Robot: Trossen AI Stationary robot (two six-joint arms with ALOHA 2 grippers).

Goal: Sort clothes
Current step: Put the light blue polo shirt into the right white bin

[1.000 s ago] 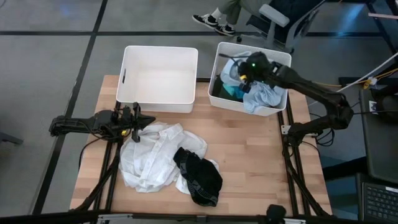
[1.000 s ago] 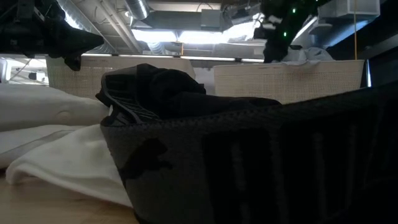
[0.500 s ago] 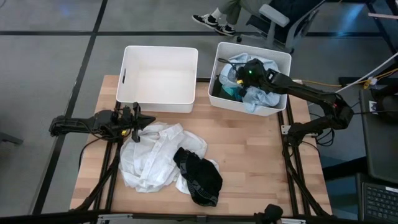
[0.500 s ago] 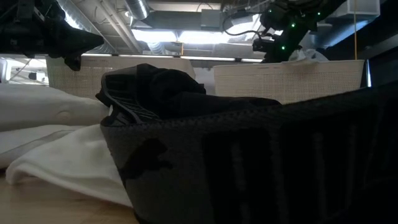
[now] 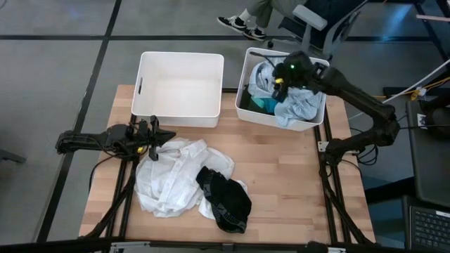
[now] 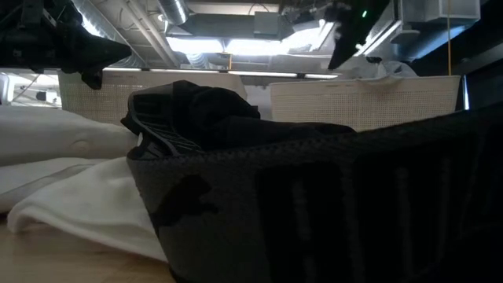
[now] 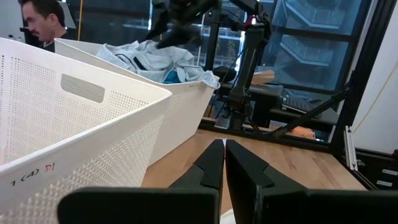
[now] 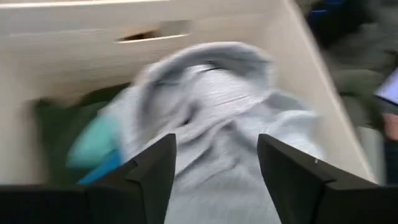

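Observation:
The clothes lie in two places. A crumpled white garment (image 5: 172,176) and a black one (image 5: 225,198) rest on the wooden table, the black partly on the white. A pale blue garment (image 5: 299,105) (image 8: 211,106) lies in the right white bin (image 5: 275,121) on top of teal (image 8: 93,146) and dark green (image 8: 53,124) pieces. My right gripper (image 5: 283,76) (image 8: 217,140) hovers open just above the pale blue garment. My left gripper (image 5: 163,138) (image 7: 224,146) waits shut at the table's left, over the white garment's far edge.
The left white bin (image 5: 181,55) stands beside the right one at the table's far edge, with nothing showing inside. A person's feet (image 5: 242,24) and a chair are beyond the far edge. Bare wood lies at the table's right, near the black garment.
My right gripper rose a little over the right bin and opened partway. The pale blue garment has stayed in the bin, spread over the other pieces and the near right rim.

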